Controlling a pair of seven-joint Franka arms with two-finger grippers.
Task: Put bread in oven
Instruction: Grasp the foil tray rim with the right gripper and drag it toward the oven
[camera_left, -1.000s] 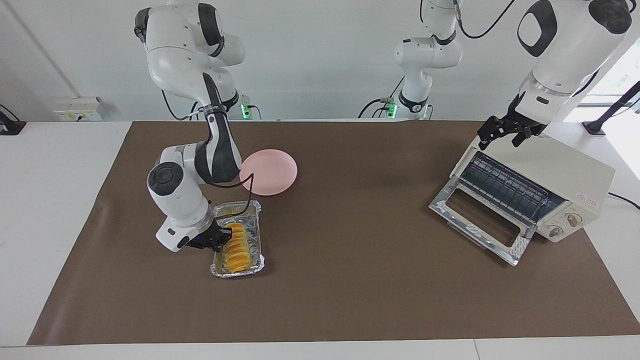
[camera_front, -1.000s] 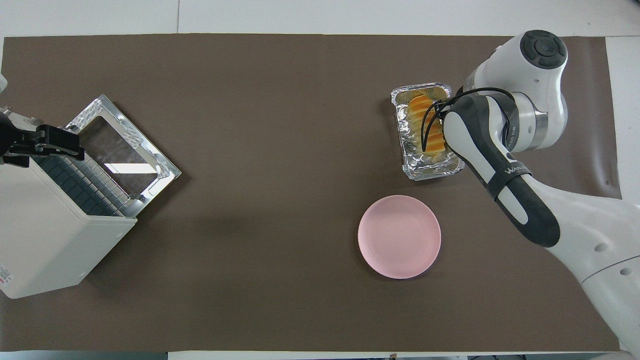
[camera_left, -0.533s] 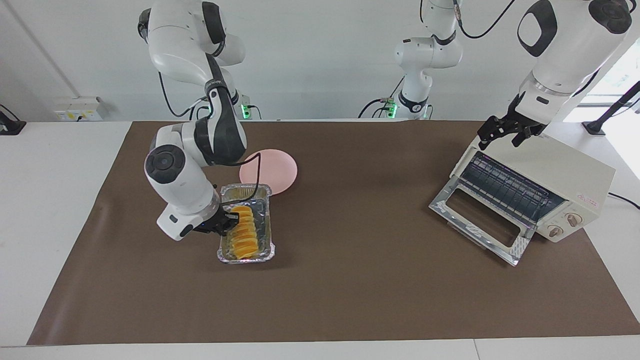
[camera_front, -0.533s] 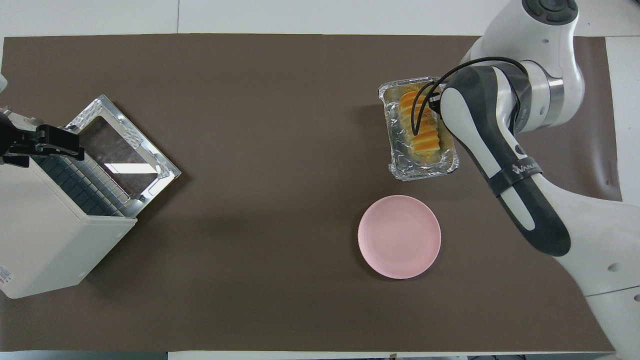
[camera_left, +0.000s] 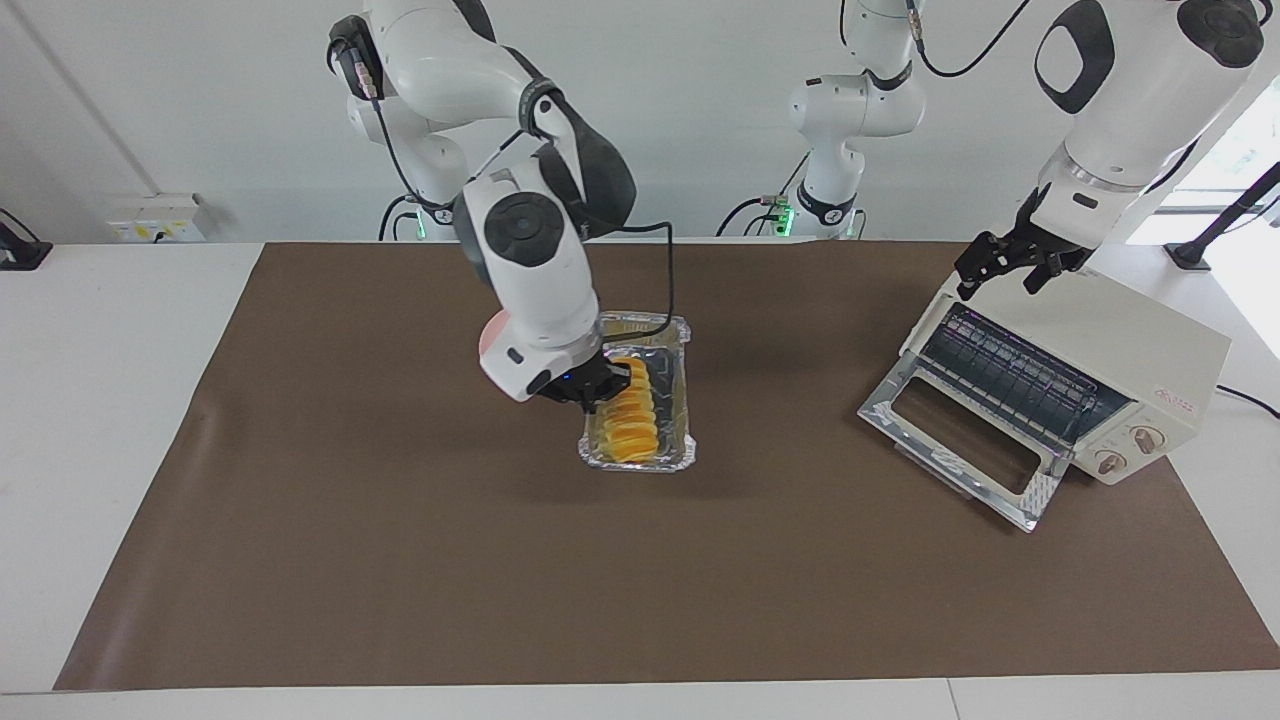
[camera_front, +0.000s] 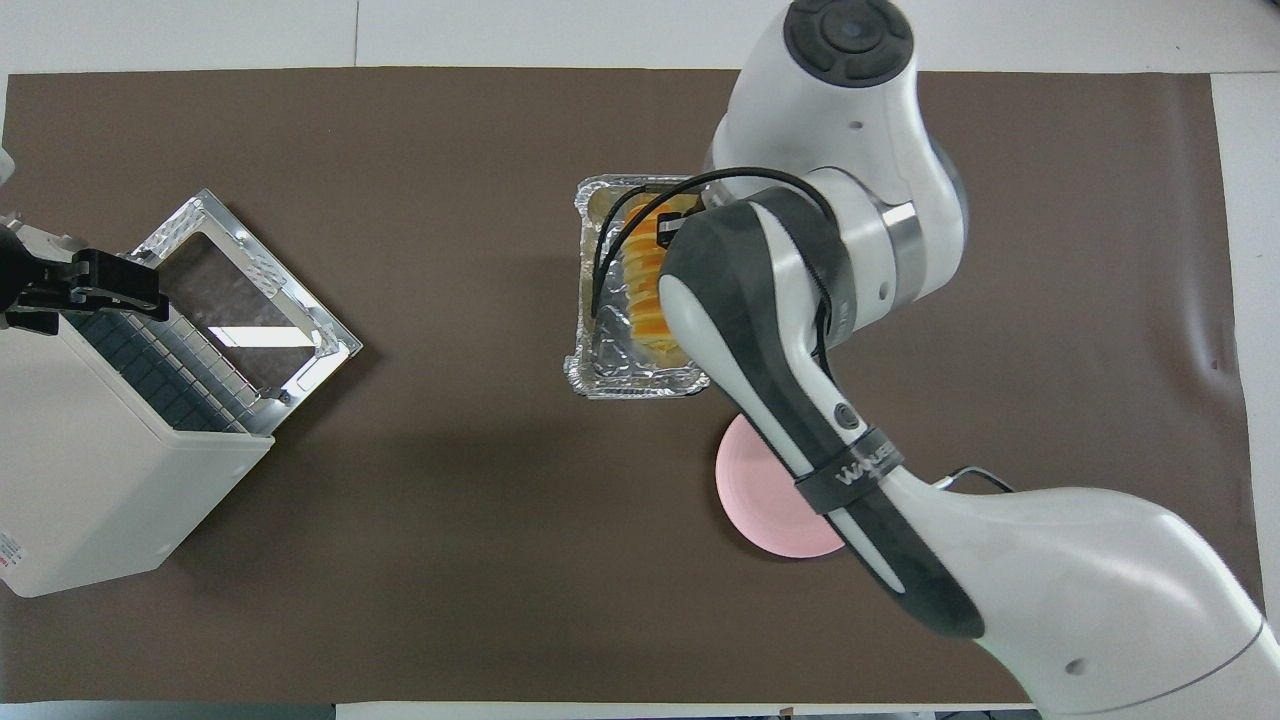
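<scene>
**Op:** Carrying is the step in hand. The right claw (camera_left: 597, 392) is clenched on the foil tray (camera_left: 668, 335) at its edge, with the bread (camera_left: 632, 425) lying inside, and the whole lot hangs above the middle of the worktop (camera_left: 400, 560), over a spot just beside the pink plate (camera_front: 760, 505).

**Tech:** And the oven (camera_left: 1120, 350)?

**Op:** At the left arm's end, door dropped open, wire rack bare. The left claw (camera_left: 1010, 265) waits over its top; that one is open.

**Tech:** Next move?

**Op:** I'd judge a descending traverse toward the door, then lining the tray's long side up with the slanted opening.
</scene>
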